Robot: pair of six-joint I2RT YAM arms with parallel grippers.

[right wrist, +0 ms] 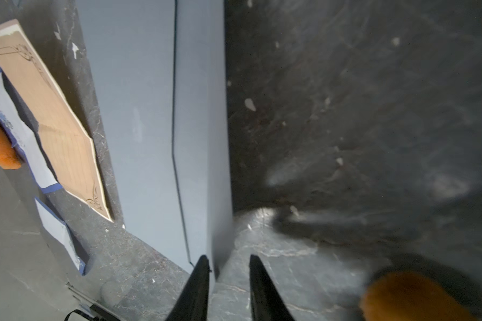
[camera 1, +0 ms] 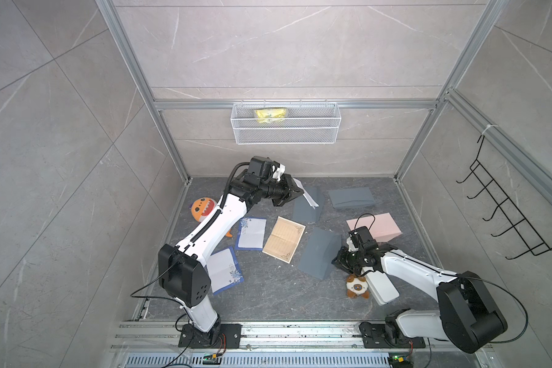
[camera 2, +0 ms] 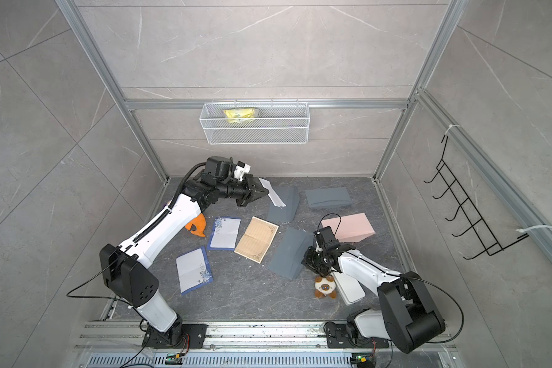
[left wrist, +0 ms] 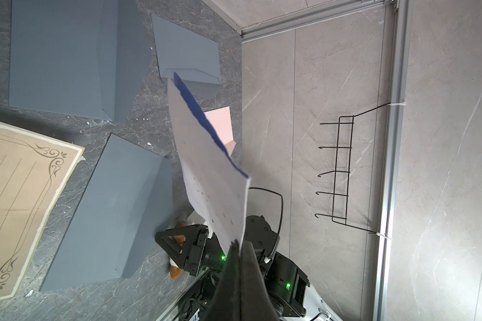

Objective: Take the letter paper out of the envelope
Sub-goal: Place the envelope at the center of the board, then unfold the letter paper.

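Top views, both: three grey envelopes [camera 1: 308,208] [camera 1: 351,198] [camera 1: 317,256], one pink envelope [camera 1: 380,227]; three papers [camera 1: 251,234] [camera 1: 284,239] [camera 1: 223,270] flat mid-frame, fourth paper [camera 1: 308,196] pinched in left pincer [camera 1: 298,192]; right pincer [camera 1: 335,262] spread.

Orange shark plush [camera 1: 200,208] is half buried behind the left arm [camera 1: 211,229] in both top views, and the little bear toy [camera 1: 357,286] sits partly under the right arm [camera 1: 408,267]. Yellow packet [camera 1: 271,114] in the wire basket [camera 1: 286,137]: way too small to read. Left wrist view, the white sheet [left wrist: 209,166] covers most of the pink envelope [left wrist: 219,127]. Right wrist view has a blurry orange blob [right wrist: 412,297] cut off at the edge.
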